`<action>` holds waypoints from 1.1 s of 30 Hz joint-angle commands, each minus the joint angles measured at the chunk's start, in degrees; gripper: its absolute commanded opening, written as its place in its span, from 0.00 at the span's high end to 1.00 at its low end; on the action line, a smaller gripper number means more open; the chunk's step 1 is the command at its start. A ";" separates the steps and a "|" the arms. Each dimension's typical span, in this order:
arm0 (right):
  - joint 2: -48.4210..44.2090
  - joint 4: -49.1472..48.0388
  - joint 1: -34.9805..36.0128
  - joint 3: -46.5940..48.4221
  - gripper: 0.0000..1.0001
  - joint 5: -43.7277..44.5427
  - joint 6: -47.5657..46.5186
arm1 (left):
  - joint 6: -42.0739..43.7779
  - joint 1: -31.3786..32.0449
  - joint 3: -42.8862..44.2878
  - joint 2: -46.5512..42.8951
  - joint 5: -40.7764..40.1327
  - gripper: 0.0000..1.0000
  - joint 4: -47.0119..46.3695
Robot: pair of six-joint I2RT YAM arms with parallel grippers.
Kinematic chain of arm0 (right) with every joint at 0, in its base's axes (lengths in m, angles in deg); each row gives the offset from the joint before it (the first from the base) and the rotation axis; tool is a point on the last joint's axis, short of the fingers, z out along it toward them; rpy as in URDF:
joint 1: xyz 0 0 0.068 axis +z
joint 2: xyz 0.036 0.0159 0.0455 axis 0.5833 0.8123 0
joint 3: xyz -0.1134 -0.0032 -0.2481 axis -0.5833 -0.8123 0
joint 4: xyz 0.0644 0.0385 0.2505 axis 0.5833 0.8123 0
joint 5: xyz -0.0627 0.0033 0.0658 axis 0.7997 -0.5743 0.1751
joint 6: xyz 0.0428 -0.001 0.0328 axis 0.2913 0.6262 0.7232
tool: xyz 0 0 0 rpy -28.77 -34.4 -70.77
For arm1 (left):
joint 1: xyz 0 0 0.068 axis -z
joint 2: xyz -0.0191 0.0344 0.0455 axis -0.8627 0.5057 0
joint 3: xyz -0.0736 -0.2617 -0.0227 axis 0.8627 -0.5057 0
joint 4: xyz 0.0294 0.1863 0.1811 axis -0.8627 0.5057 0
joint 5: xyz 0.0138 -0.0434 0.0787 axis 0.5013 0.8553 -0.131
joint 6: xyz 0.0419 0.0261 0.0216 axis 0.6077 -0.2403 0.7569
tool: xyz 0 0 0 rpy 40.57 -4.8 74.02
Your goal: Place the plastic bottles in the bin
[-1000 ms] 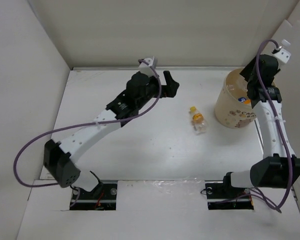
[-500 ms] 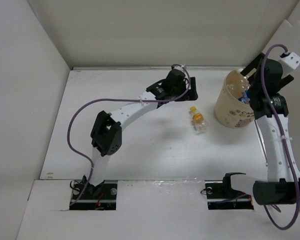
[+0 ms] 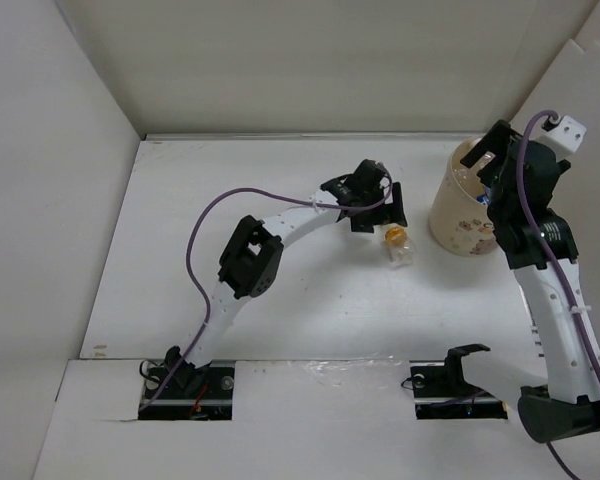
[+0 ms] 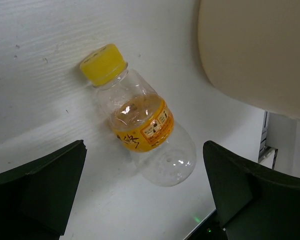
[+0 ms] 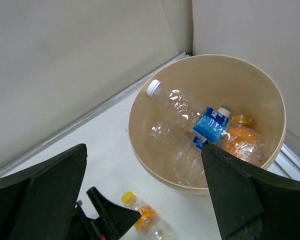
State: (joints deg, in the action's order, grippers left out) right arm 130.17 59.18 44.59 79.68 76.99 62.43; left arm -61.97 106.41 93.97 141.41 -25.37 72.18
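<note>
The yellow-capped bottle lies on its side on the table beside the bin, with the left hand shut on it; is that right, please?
Not quite: the left hand is open, its fingers apart on either side of the yellow-capped bottle, as the left wrist view shows. The rest is right.

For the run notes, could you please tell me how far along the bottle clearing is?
Done: clear plastic bottles, one blue-labelled, one orange-filled, lie in the tan paper bin. In hand: nothing; the right gripper hangs open, the open left gripper straddles the yellow-capped clear bottle on the table. Left: binning that bottle.
</note>
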 commanded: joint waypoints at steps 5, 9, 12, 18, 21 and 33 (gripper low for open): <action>-5.49 -3.13 1.90 -2.55 0.00 -2.62 -0.86 | -5.72 0.68 5.74 4.12 -0.61 0.00 1.63; -6.02 -3.66 2.52 -3.61 0.00 -4.46 -0.86 | -7.58 0.68 7.41 6.77 -3.42 0.00 2.25; -7.24 -3.66 3.13 -3.61 0.00 -4.99 -0.86 | -9.85 0.68 7.42 8.09 -5.09 0.05 2.79; -9.54 -4.80 3.13 -4.67 0.00 -7.54 -1.38 | -11.62 1.20 9.70 10.47 -6.50 0.19 3.93; -10.77 -4.80 3.13 -5.20 0.00 -8.59 -1.39 | -12.94 1.20 9.71 12.05 -6.50 0.35 3.93; -12.00 -5.33 5.41 -6.33 0.00 -9.12 -2.44 | -14.53 1.82 8.65 8.98 -11.25 1.00 2.79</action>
State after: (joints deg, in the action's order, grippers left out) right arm 118.94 56.95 48.74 74.11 68.60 61.18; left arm -77.08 107.96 104.55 153.22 -32.41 72.24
